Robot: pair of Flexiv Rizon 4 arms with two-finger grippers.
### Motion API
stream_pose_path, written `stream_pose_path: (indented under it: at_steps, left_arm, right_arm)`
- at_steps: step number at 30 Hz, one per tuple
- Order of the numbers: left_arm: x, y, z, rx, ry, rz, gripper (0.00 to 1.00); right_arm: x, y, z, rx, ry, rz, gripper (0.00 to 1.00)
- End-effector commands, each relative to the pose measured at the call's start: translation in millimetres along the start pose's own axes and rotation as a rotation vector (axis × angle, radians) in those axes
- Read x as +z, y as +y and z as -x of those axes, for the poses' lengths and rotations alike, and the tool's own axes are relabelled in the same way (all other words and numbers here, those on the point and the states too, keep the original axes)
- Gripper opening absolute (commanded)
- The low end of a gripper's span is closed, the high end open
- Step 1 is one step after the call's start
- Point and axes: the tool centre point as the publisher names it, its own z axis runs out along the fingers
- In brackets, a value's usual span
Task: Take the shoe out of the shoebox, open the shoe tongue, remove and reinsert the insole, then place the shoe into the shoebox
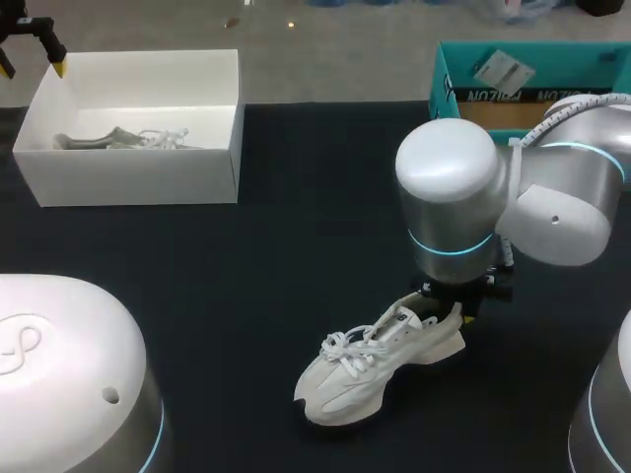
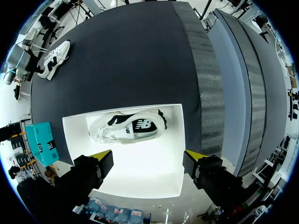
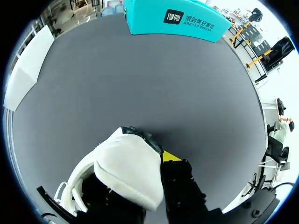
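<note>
Shoe (image 1: 380, 370) is out of the shoebox (image 1: 138, 182) and stands upright on the tabletop (image 1: 296, 246), near the front edge and right of the middle, toe toward the front left corner and laces tied. Right pincer (image 1: 454, 313) is at its heel (image 3: 128, 172), touching the collar. It is clenched there, with the collar between its fingers. Left pincer (image 2: 148, 156) hangs released and spread wide above the shoebox at the far left corner. A second shoe (image 2: 128, 127) lies on its side inside against the box wall. A teal box (image 1: 532, 64) sits at the far right corner, well apart. Judgement: take-out step done, tongue-opening step in hand. Next move calls for the heel being let go and my right arm lifting away without tipping the shoe, while my left arm stays above the shoebox.
</note>
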Motion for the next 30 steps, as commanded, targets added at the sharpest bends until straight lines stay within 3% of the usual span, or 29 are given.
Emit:
stream_pose_path:
  at_steps: [1, 6, 7, 8, 18, 30]
  left_arm:
    - [-0.6, 0.2, -0.5, 0.001, 0.001, -0.001, 1.0]
    - [-0.6, 0.2, -0.5, 0.001, 0.001, -0.001, 1.0]
    - [-0.6, 0.2, -0.5, 0.001, 0.001, -0.001, 1.0]
    - [-0.6, 0.2, -0.5, 0.001, 0.001, -0.001, 1.0]
    - [-0.6, 0.2, -0.5, 0.001, 0.001, -0.001, 1.0]
    - [-0.6, 0.2, -0.5, 0.001, 0.001, -0.001, 1.0]
  right_arm:
    - [14.5, -15.3, -35.5, 0.156, -0.058, 0.045, 0.0]
    - [16.8, -13.6, -38.1, 0.189, -0.056, 0.042, 0.0]
    - [14.1, -12.1, -36.9, 0.201, -0.052, 0.039, 0.29]
    - [9.8, -10.1, -34.8, 0.205, -0.052, 0.041, 1.0]
    - [-57.2, 19.8, -8.0, 0.197, 0.093, 0.108, 1.0]
    - [-115.5, 72.8, 26.0, 0.1, 0.252, 0.134, 1.0]
